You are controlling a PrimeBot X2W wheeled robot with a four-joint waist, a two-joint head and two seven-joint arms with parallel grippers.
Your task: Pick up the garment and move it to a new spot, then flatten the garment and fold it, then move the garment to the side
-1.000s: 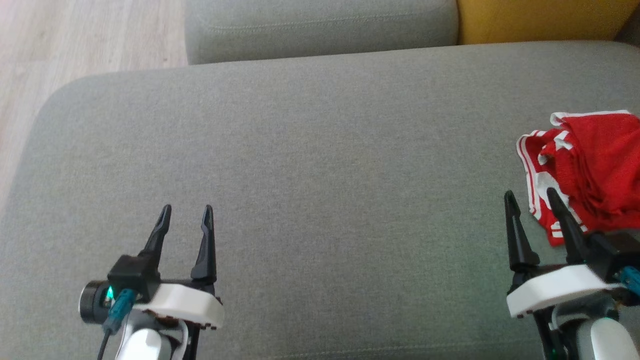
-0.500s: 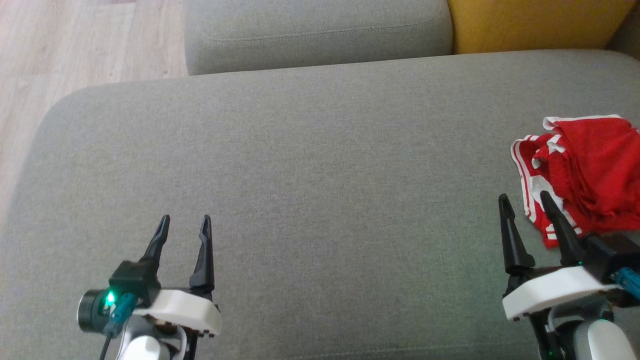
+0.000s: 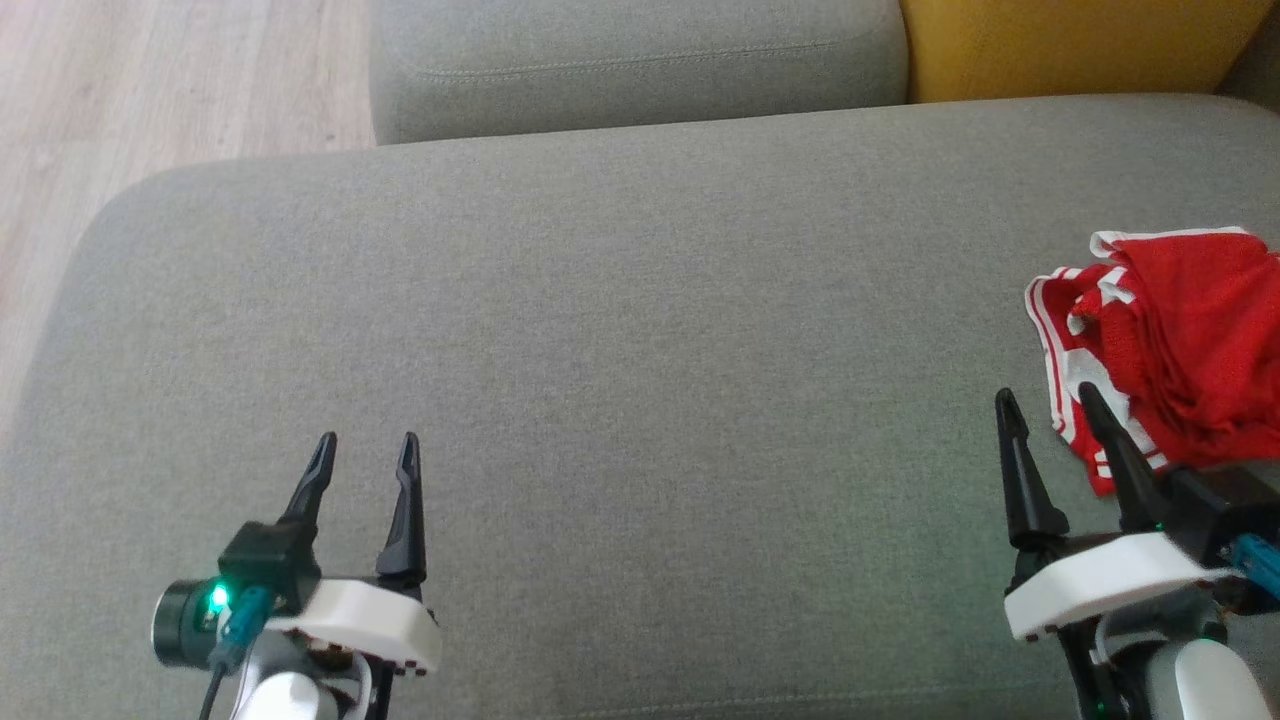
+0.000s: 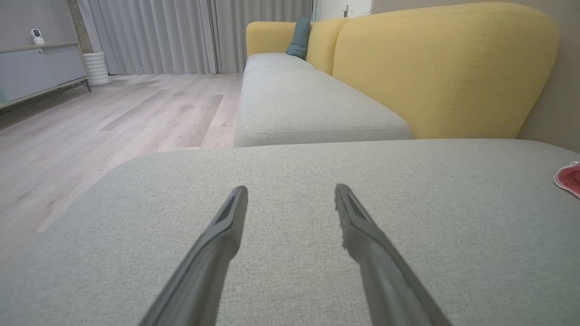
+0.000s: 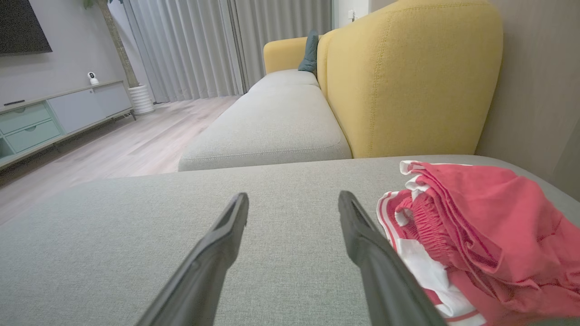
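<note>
Right gripper (image 3: 1044, 393), spread wide and empty, sits just beside crumpled red shorts (image 3: 1190, 330) on the grey sofa cushion (image 3: 640, 350); left gripper (image 3: 368, 440) equally wide.

Soft even daylight, no glare, pics sharp (wrist views bend w/ wide-angle).

- You have a garment (image 3: 1190, 330) of thin, crinkled red cloth.
- Your seat cushion (image 3: 640, 330) is matt, coarse-woven grey fabric.
- Your floor (image 3: 150, 80) looks like smooth pale wood.
</note>
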